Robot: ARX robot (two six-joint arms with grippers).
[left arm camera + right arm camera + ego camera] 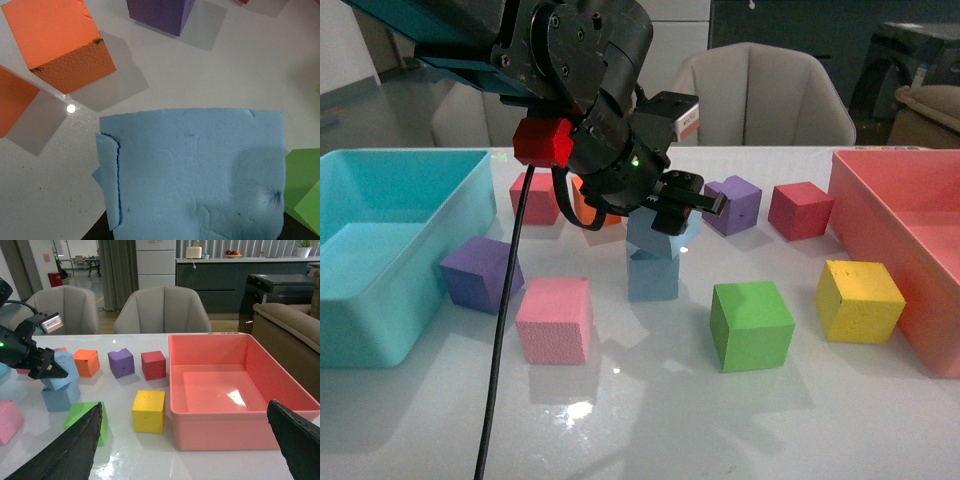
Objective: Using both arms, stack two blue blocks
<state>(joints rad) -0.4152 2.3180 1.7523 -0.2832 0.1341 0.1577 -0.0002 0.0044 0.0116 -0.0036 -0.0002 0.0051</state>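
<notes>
- Front view: the left arm (580,60), bulky, black and round-jointed, is seen coming in from the upper left. A red blocky part (542,140) and a green light (633,160) are carried on it.
- The left gripper (670,215) is clenched on the upper blue block (660,240), a matte foam cube. It is set askew on top of the lower blue block (653,278), near the middle of the glossy white table (650,430).
- A pink cube (555,320), a green cube (752,325) and a yellow cube (860,300), all grainy foam, are found nearer the camera.
- A smooth turquoise bin (380,330) is placed at the left and a pink bin (880,200) at the right.
- Left wrist view: much of the picture is filled by the upper blue block (195,175). Its face is dented and creased, and it is split along one edge into a loose flap. A dark finger edge is glimpsed at either side of it.
- An orange cube (60,45) with a leathery side face, a purple cube (160,15) and the green cube (305,185) are seen on the table around it.
- Right wrist view: the right gripper (185,410) is spread wide and nothing is held. Its fingers (70,450) are black, matte and tapered.
- Across the table, the upper blue block (62,371) is seen tilted on the lower blue block (57,399) and pinched by the left gripper (50,371).
- The pink bin (220,430), rectangular with rounded corners, is seen close by, with the yellow cube (149,411) just beside it.
</notes>
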